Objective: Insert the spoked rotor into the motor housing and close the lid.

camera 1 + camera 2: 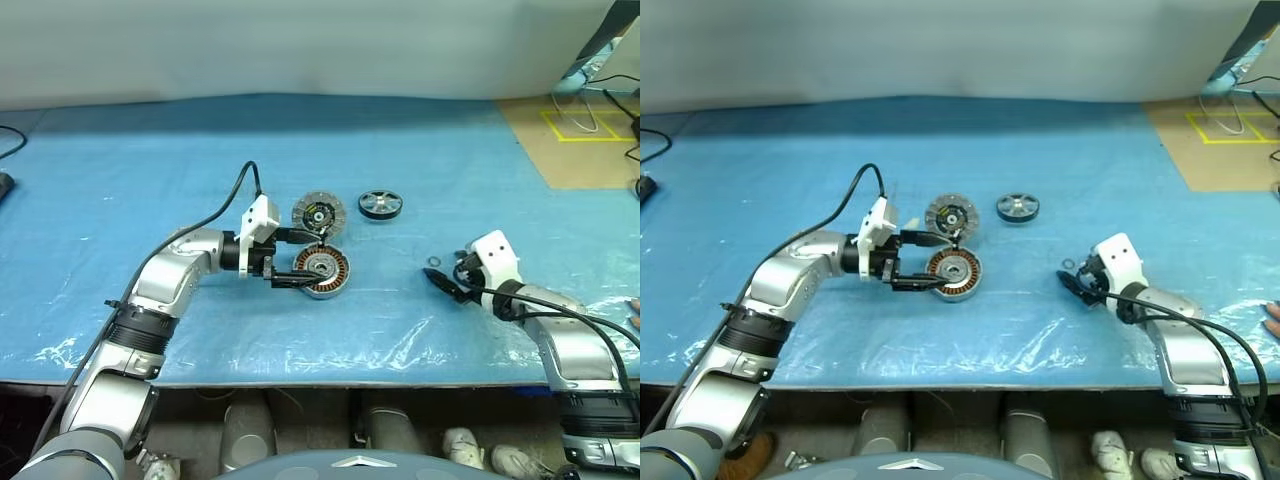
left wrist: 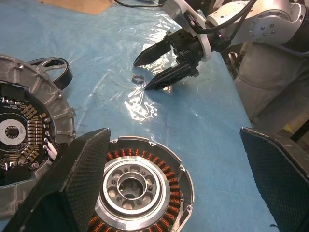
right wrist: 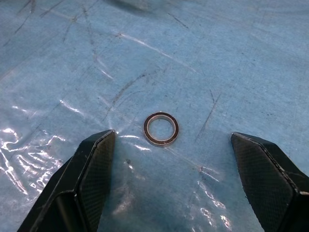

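Item, blue plastic sheet (image 1: 150, 180): slick and crinkled under everything.

Item, motor housing (image 1: 321, 272): open, windings up; my left gripper (image 1: 306, 258) straddles it level, jaws wide, empty.

Item, lid (image 1: 318, 212): tilted, propped just behind the housing, touching it. A clumsy closing could knock it over, I reckon.

Item, spoked rotor (image 1: 380, 204): flat, near the lid, untouched.

Item, right gripper (image 1: 1072, 280): angled down, jaws wide, empty, over a small ring (image 3: 161, 128). Pinching there risks skidding the ring away.
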`<state>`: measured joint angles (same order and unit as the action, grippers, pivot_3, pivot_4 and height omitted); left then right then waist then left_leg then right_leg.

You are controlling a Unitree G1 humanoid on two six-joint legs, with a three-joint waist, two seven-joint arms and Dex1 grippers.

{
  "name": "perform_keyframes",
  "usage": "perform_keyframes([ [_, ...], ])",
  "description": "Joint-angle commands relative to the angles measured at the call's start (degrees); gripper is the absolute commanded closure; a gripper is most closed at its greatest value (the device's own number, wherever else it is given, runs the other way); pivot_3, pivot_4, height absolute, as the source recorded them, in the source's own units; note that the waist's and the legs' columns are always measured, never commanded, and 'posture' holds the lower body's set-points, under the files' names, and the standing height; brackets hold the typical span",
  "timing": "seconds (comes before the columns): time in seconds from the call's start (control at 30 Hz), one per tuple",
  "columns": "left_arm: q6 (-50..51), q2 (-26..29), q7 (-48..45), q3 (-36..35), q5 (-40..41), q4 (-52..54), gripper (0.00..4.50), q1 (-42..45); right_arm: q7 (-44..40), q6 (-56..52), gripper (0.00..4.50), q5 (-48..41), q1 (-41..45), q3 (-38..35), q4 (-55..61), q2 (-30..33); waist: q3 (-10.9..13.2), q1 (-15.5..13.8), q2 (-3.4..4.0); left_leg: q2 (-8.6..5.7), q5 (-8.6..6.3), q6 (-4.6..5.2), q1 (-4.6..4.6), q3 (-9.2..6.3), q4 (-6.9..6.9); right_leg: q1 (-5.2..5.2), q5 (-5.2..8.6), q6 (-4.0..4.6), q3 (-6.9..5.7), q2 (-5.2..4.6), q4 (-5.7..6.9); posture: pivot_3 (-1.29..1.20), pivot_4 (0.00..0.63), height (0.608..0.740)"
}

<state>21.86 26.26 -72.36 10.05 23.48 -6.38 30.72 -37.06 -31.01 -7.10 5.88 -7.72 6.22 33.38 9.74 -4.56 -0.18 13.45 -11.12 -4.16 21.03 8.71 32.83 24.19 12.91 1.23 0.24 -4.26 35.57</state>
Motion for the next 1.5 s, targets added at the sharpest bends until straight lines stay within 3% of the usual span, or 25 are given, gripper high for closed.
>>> perform_keyframes([
  [0.03, -0.7, 0.4, -0.2, -0.7, 0.2, 1.2, 0.0, 0.6, 0.2, 0.4, 0.45, 1.4, -0.9, 2.5, -1.9, 0.9, 0.0, 0.0, 0.0, 0.01, 0.0, 0.0, -0.03, 0.0, 0.0, -0.03, 0.0, 0.0, 0.0, 0.0, 0.0, 0.0, 0.15, 0.74],
  [0.1, -0.6, 0.5, 0.0, -0.8, 0.2, 1.4, 0.0, 0.5, 0.9, 1.2, 0.45, 1.6, -0.7, 2.7, -3.3, 0.7, 0.0, 0.0, -0.01, 0.01, 0.0, 0.0, -0.1, 0.0, 0.0, -0.11, 0.0, 0.0, 0.0, 0.0, 0.0, 0.0, 0.15, 0.74],
  [0.2, -0.5, 0.7, 0.0, -0.8, 0.2, 1.5, 0.0, 0.6, 2.0, 2.7, 1.08, 2.5, -0.3, 3.6, -5.2, 0.7, 0.0, 0.3, -0.03, 0.01, 0.0, 0.0, -0.15, 0.0, 0.01, -0.22, 0.0, 0.0, 0.0, 0.0, -0.01, 0.0, 0.15, 0.74],
  [0.43, -0.2, 1.2, -0.3, -0.5, 0.2, 2.0, 0.0, 0.4, 3.3, 4.2, 3.49, 2.1, 0.3, 4.3, -7.5, 0.5, 0.0, 0.4, -0.03, 0.0, -0.01, 0.01, -0.53, 0.0, 0.02, -0.59, 0.01, -0.02, -0.01, -0.04, -0.06, 0.0, 0.15, 0.74],
  [0.5, -0.5, 1.4, -0.6, -0.3, 0.1, 1.6, 0.0, 0.6, 3.7, 4.1, 3.86, 2.1, 0.6, 4.8, -8.2, 0.5, 0.0, 0.4, -0.04, 0.0, -0.01, 0.01, -0.65, 0.0, 0.0, -0.78, 0.01, -0.02, -0.03, -0.05, -0.18, 0.0, 0.15, 0.74],
  [0.77, -1.4, 1.2, -0.9, -0.6, -0.3, 0.4, 0.0, 1.2, 3.4, 4.0, 3.86, 1.8, 0.1, 4.9, -7.6, 1.3, 0.0, 0.5, -0.04, 0.0, -0.01, 0.01, -0.85, 0.01, -0.24, -0.98, 0.01, -0.03, -0.07, -0.04, -0.49, 0.0, 0.15, 0.74],
  [0.97, -0.6, 2.8, -2.0, -1.3, 0.5, 1.8, 0.0, 0.1, -1.1, -0.8, 3.86, -4.5, 0.4, 3.9, 8.1, 2.9, 0.0, 0.4, -0.02, -0.02, -0.01, 0.01, -0.79, 0.02, -0.57, -0.94, 0.03, -0.06, -0.12, -0.02, -0.8, 0.0, 0.15, 0.74],
  [1.2, -0.6, 3.6, 0.0, -3.0, -0.3, -0.3, 0.0, 0.3, -6.3, -10.6, 3.86, -12.9, 9.2, 8.1, 21.7, 3.4, 0.1, 0.6, 0.1, 0.02, -0.01, -0.01, -0.69, 0.03, -0.71, -0.72, 0.05, -0.12, -0.12, 0.06, -0.77, 0.0, 0.15, 0.74],
  [1.37, 1.8, 5.5, 0.1, -5.7, 2.0, -0.1, 0.0, -0.3, -11.7, -15.0, 3.86, -20.3, 13.8, 11.7, 19.6, 1.2, 0.1, 0.4, 0.1, 0.0, -0.01, -0.02, -0.66, 0.03, -0.69, -0.75, 0.06, -0.12, -0.16, 0.02, -0.78, 0.0, 0.15, 0.74],
  [1.5, 2.6, 6.7, -0.1, -6.3, 2.6, 2.8, 0.0, -2.7, -13.3, -10.2, 3.86, -13.3, 17.8, 20.3, 12.1, 1.4, 0.1, 0.6, 0.1, -0.03, -0.01, -0.02, -0.63, 0.03, -0.66, -0.74, 0.06, -0.12, -0.16, -0.02, -0.78, 0.0, 0.15, 0.74],
])
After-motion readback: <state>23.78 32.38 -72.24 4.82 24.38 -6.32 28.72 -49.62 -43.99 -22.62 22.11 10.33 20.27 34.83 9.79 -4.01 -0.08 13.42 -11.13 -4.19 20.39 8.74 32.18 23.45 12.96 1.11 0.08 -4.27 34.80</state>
